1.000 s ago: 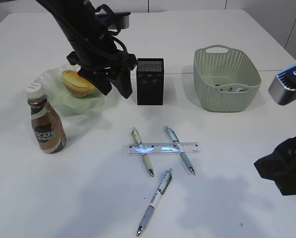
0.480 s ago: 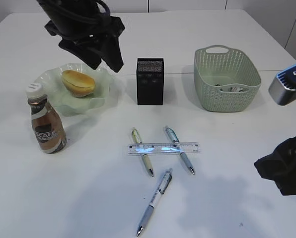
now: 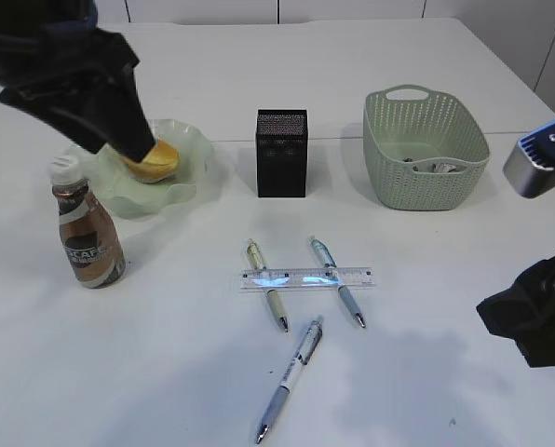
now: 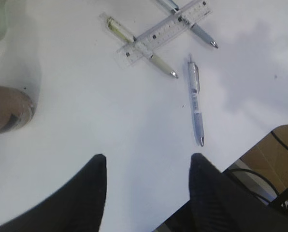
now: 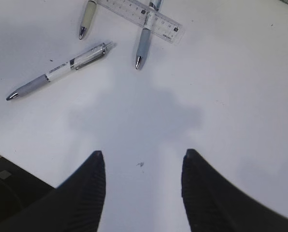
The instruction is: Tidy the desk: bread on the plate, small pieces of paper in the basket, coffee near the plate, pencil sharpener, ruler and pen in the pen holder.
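Observation:
The bread (image 3: 156,160) lies on the pale green plate (image 3: 189,163), partly hidden by my left arm. The coffee bottle (image 3: 87,228) stands in front of the plate; its brown body shows in the left wrist view (image 4: 8,108). A clear ruler (image 3: 305,277) lies across two pens (image 3: 266,284) (image 3: 338,279); a third pen (image 3: 291,377) lies nearer. The black pen holder (image 3: 281,154) and green basket (image 3: 425,149) stand behind. My left gripper (image 4: 148,162) is open and empty, high above the table. My right gripper (image 5: 141,158) is open and empty over bare table.
The ruler (image 4: 163,30) and pens (image 4: 194,99) show in the left wrist view, and the ruler (image 5: 139,12) and a pen (image 5: 62,70) in the right wrist view. The table's front edge shows at the lower right (image 4: 260,159). The pencil sharpener is not visible.
My left arm has swung from between the plate and pen holder up and to the left, now over the plate's left side. The right arm has not moved.

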Robot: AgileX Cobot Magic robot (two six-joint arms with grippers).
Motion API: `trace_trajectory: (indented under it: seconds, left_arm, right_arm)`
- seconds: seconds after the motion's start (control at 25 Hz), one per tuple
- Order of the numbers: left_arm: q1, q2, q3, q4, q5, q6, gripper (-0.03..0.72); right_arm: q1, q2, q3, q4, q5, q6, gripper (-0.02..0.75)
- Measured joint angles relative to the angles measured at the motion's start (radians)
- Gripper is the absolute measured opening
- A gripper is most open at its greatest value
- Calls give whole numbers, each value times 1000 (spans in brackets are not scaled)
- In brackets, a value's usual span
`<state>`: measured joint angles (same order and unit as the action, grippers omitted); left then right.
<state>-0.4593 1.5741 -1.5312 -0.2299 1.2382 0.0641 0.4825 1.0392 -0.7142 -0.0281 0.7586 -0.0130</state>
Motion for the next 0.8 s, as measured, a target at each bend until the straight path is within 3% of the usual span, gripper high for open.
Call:
trace_trajectory:
  seconds: [0.48,0.8]
  left_arm:
    - [0,-126,320,29,0,0,384]
    - [0,-133,437,57,-6,0,384]
  right_arm:
    - [0,0,0,0,0,0,406]
    - [0,0,0,0,17,-33,406]
